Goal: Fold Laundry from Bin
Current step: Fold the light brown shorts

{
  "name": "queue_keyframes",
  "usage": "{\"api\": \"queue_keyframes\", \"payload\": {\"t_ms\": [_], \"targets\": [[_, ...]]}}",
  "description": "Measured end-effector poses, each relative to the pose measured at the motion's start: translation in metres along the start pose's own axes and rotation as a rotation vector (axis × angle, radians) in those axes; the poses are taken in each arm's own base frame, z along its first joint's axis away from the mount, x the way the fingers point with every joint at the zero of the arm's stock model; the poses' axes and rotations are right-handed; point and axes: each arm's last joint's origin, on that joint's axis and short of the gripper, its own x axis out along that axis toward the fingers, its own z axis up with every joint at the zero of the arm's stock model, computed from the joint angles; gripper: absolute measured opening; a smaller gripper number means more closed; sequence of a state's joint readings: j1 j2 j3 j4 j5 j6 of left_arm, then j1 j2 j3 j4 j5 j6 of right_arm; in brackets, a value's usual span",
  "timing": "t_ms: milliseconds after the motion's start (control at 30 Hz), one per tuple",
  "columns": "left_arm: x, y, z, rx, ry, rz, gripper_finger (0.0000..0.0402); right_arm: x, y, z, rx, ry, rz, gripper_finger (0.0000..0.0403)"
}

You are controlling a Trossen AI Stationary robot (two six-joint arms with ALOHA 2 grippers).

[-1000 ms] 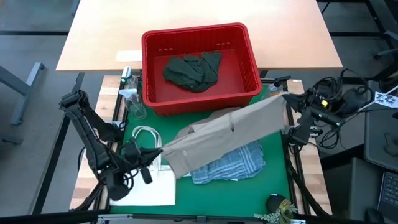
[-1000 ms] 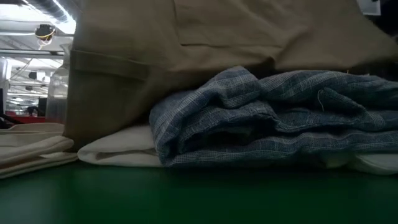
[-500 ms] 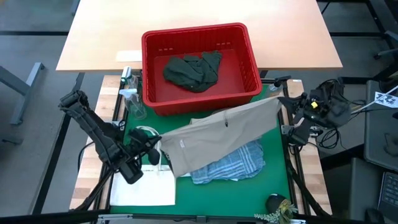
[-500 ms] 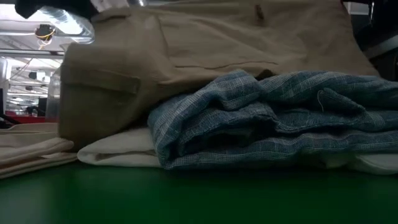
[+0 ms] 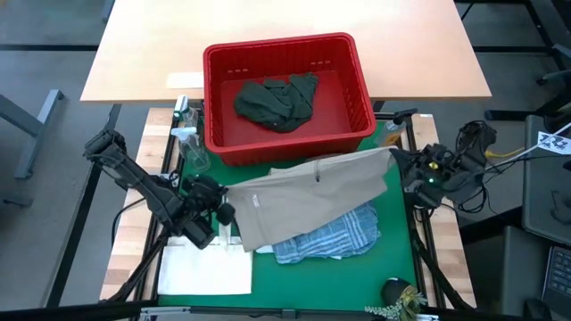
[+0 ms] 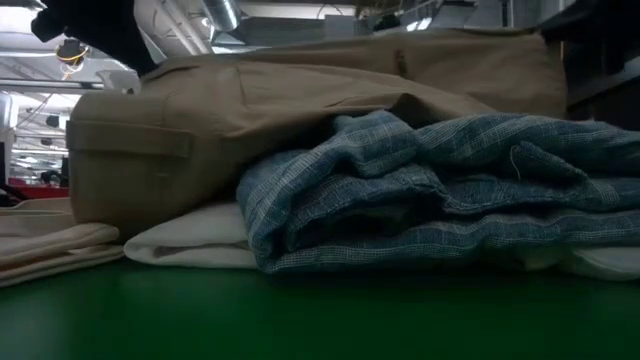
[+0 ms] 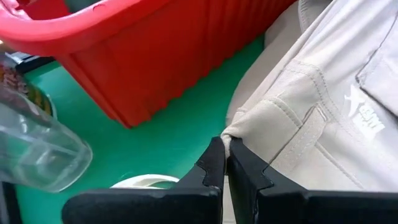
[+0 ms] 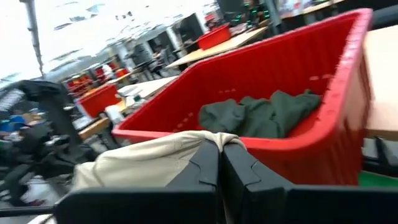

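The beige garment (image 5: 308, 196) stretches across the green mat (image 5: 393, 259) just in front of the red bin (image 5: 361, 89), draped over a blue striped cloth (image 5: 330, 239). The left gripper (image 5: 225, 212) pinches its one end and the right gripper (image 5: 398, 164) pinches the opposite corner. A dark green garment (image 5: 275, 100) lies inside the bin.

So the red bin (image 5: 287, 94) sits at the back of the green mat, slotted sides, with just a crumpled dark green garment (image 5: 275, 100) inside. In front of it a beige garment (image 5: 312, 196) is stretched out flat-ish, draped over a rumpled blue-and-white striped piece (image 5: 330, 236). That striped one lies on a white cloth (image 6: 195, 240) peeking out underneath.
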State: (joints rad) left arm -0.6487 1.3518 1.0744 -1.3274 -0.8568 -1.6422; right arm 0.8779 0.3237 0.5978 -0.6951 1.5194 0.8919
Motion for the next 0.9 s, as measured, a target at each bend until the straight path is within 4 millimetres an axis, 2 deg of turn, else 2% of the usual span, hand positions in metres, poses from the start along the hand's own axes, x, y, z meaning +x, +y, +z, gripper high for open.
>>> {"api": "queue_keyframes", "payload": {"t_ms": [233,467,700,900], "targets": [[0.009,0.002,0.006,0.039,0.036,0.049,0.0002,0.016,0.007,-0.03,0.082,0.009,-0.094,0.0001],[0.012,0.004,0.008,0.039,0.049,0.077,0.0002,0.049,0.022,-0.048,-0.015,0.096,-0.154,0.0001],[0.016,0.007,0.002,0.041,0.124,0.096,0.0002,0.081,0.002,-0.051,-0.028,0.252,-0.242,0.0001],[0.03,0.014,-0.014,0.009,0.124,0.142,0.0004,0.094,-0.01,-0.047,-0.033,0.331,-0.251,0.0001]]}}
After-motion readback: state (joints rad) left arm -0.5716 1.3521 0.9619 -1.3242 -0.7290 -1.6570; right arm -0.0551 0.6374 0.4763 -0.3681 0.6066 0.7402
